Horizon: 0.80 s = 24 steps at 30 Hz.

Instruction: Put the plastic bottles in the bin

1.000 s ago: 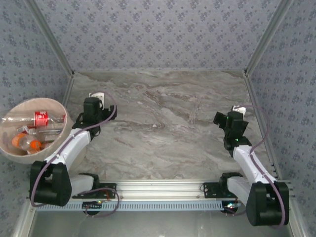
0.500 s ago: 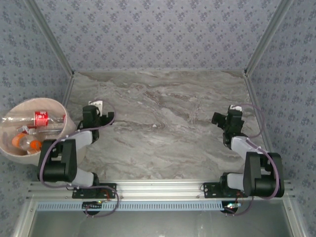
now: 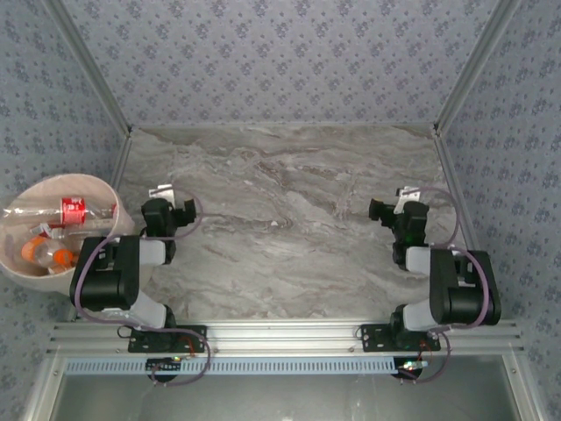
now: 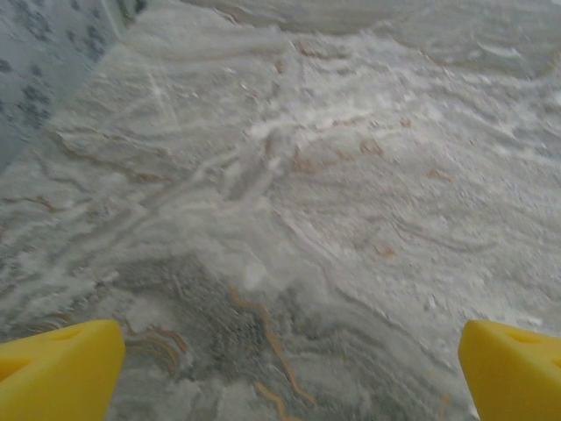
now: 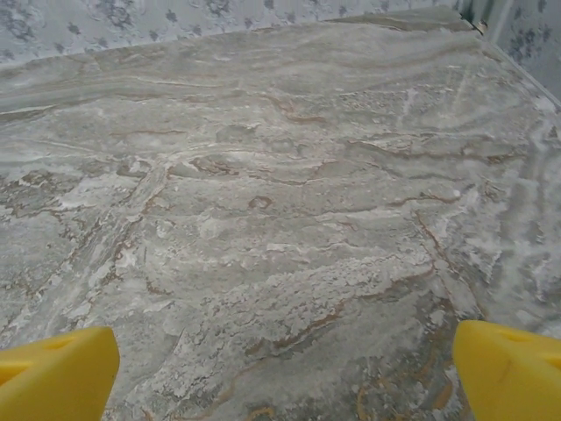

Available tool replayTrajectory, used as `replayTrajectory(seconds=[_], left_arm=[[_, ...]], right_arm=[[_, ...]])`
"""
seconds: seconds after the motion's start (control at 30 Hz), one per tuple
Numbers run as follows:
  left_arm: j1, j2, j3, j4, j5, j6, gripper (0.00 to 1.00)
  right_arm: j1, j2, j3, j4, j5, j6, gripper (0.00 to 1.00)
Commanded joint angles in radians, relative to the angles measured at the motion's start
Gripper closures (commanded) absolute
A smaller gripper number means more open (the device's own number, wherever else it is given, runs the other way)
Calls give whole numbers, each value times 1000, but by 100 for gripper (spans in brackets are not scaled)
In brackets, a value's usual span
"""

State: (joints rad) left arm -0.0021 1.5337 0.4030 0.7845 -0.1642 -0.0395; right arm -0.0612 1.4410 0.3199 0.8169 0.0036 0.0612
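Observation:
The bin [image 3: 112, 195], round with pale pink-beige walls, stands at the table's left edge. Several crushed plastic bottles lie inside it: one with a red label [image 3: 74, 210] and others with orange caps [image 3: 60, 257]. My left gripper [image 3: 184, 214] hangs low over the marble just right of the bin, apart from it. In the left wrist view the left gripper [image 4: 289, 377] is open, its yellow fingertips [image 4: 61, 368] wide apart over bare marble. My right gripper [image 3: 378, 210] is near the right side; in its wrist view the right gripper [image 5: 285, 377] is open, with nothing between its fingertips [image 5: 508, 368].
Patterned blue-grey walls [image 3: 280, 61] close in the marble table [image 3: 289, 184] at the back and sides. Both arms are folded back over their bases by the metal rail [image 3: 280, 338] at the near edge.
Both arms have folded back toward their bases, pulling the grippers slightly nearer and lower. The bottles in the bin have not moved.

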Motion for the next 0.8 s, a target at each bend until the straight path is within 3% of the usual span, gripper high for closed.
replayTrajectory(seconds=[0.0, 0.03, 0.1, 0.2, 0.3, 0.43, 0.6, 0.73, 0.77], left_arm=[[-7, -1, -15, 75, -79, -27, 2], [-8, -2, -15, 76, -78, -28, 2], [-8, -2, -15, 76, -78, -28, 2], [-9, -2, -15, 75, -79, -28, 2], [-8, -3, -15, 75, -79, -28, 2], [-7, -2, -15, 75, -78, -28, 2], [-9, -3, -16, 75, -78, -29, 2], [-10, -2, -15, 77, -81, -26, 2], [-10, -2, -15, 78, -82, -26, 2]], right_arm=[[2, 87, -94, 331, -39, -53, 0], [3, 129, -123, 447, -35, -36, 0], [-4, 138, -152, 494, -33, -18, 0], [-6, 117, -97, 366, -10, -21, 0], [2, 101, 60, 58, -6, -29, 0], [27, 99, 59, 43, 23, -47, 0], [-5, 107, 45, 83, -153, -52, 0], [21, 100, 39, 96, 15, -44, 0], [20, 101, 49, 60, 2, -33, 0]])
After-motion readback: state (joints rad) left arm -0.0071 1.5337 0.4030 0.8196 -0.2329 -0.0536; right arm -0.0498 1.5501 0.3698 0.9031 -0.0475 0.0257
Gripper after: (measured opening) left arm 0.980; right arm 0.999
